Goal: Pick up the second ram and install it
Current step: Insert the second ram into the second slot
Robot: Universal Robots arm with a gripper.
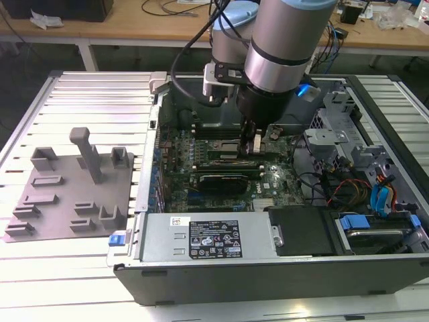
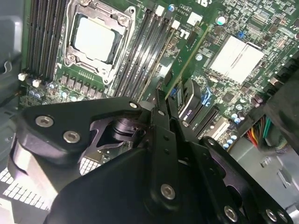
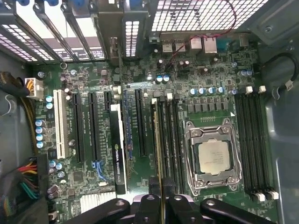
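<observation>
Metal, ribbed and pale, forms the desk (image 1: 80,100) on which an open computer case (image 1: 268,275) is laid flat. The claw (image 1: 251,149) is lowered into the case over the green motherboard (image 3: 93,79). The second ram (image 3: 158,140), a thin green board seen edge-on, is clenched between the matte black fingers (image 3: 152,205) and is held upright over the long black socket rails (image 3: 170,140) just beside the square, silvery processor (image 3: 214,156). In the second wrist view the stick (image 2: 187,60) runs as a narrow green edge beside those rails. A grey plastic fixture (image 1: 67,194) with blocks and a post is seen on the desk toward the exterior view's left.
</observation>
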